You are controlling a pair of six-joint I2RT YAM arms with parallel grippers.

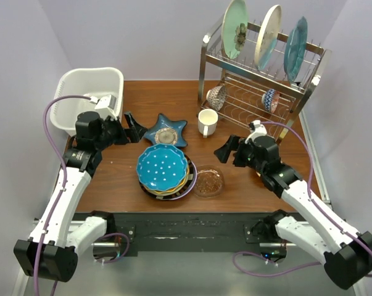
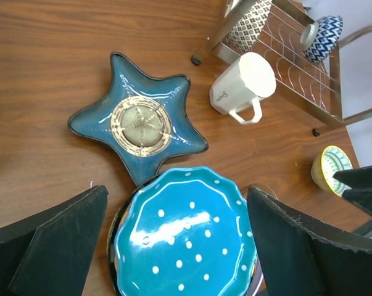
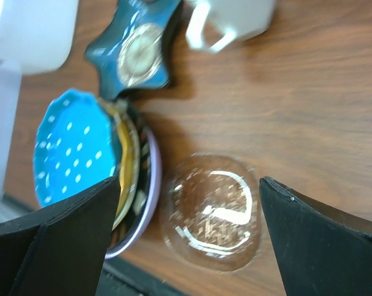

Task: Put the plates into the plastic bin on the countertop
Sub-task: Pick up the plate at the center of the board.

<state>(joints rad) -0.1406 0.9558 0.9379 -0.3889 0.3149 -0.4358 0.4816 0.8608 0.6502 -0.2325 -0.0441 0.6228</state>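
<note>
A stack of plates sits mid-counter, topped by a blue plate with white dots (image 1: 163, 166), also in the left wrist view (image 2: 186, 231) and the right wrist view (image 3: 71, 148). Yellow, black-rimmed and lavender (image 3: 150, 185) plates lie under it. A blue star-shaped dish (image 1: 166, 130) lies just behind the stack, also in the left wrist view (image 2: 139, 120). The white plastic bin (image 1: 71, 92) stands at the far left. Three more plates stand upright in the wire rack (image 1: 260, 68). My left gripper (image 1: 131, 130) is open and empty, above the star dish and stack. My right gripper (image 1: 224, 150) is open and empty, above a clear glass dish (image 3: 211, 213).
A white mug (image 1: 206, 121) stands in front of the rack. The glass dish (image 1: 208, 182) lies right of the stack. Small patterned bowls (image 1: 217, 97) rest in the rack's lower tier, and a small yellow-patterned bowl (image 2: 330, 168) shows in the left wrist view. The countertop (image 1: 247, 185) ends at walls on both sides.
</note>
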